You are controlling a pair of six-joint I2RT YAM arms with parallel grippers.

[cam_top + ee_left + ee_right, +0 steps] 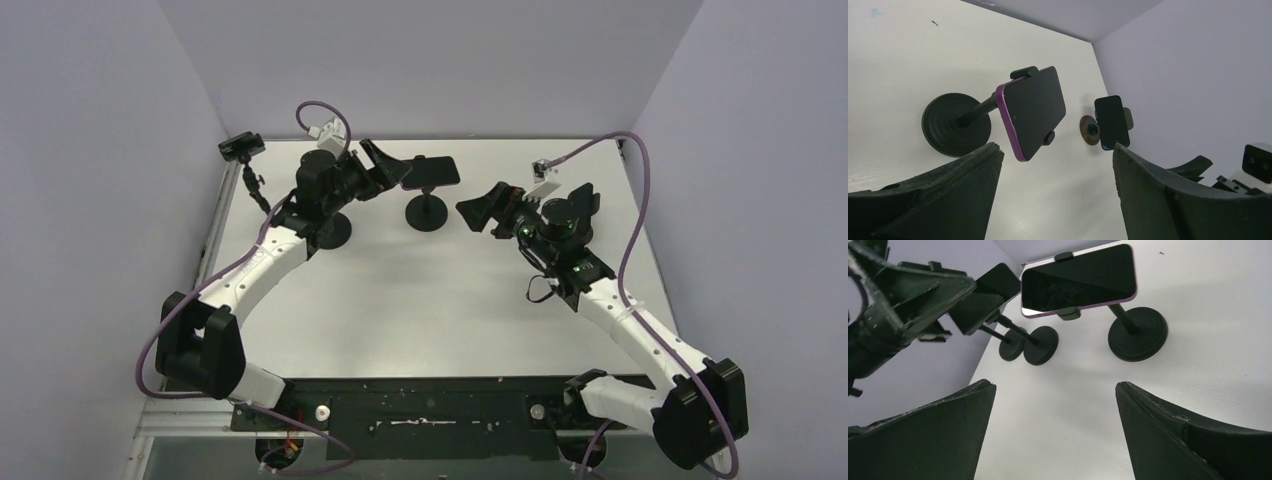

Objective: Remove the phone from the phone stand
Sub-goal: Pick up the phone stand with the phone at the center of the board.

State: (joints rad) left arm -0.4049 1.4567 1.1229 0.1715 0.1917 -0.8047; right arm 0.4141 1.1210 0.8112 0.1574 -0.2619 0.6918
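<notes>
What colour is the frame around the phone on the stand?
Purple; the edge of the phone shows best in the left wrist view.

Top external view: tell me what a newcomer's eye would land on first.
The phone, dark-screened and purple-edged, sits clamped sideways atop the phone stand at the far middle of the table. The left gripper and right gripper flank it, both open, neither touching it.

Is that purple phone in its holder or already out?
In. The phone lies sideways, held between two clips of the stand, one at its top edge, one at its bottom.
</notes>
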